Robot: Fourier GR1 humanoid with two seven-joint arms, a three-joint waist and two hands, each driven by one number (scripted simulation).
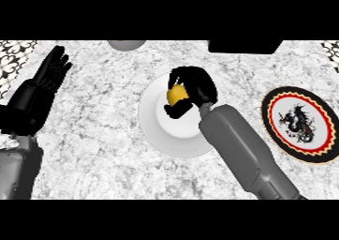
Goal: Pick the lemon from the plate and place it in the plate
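A yellow lemon [176,95] lies over the upper part of a plain white plate [169,138] in the middle of the counter. My right hand [194,86] reaches in from the lower right and curls round the lemon, fingers over its top and thumb below it, so only the fruit's left side shows. At the right stands a second plate [301,123], white with a black, red and yellow rim and a black dragon figure at its centre; nothing lies on it. My left hand [35,91] rests open at the left edge, fingers straight and pointing up.
A grey round object [127,44] sits at the counter's far edge, upper left of the white plate. A black block [245,46] shows at the top right. Patterned tiles border the marble top at both upper corners.
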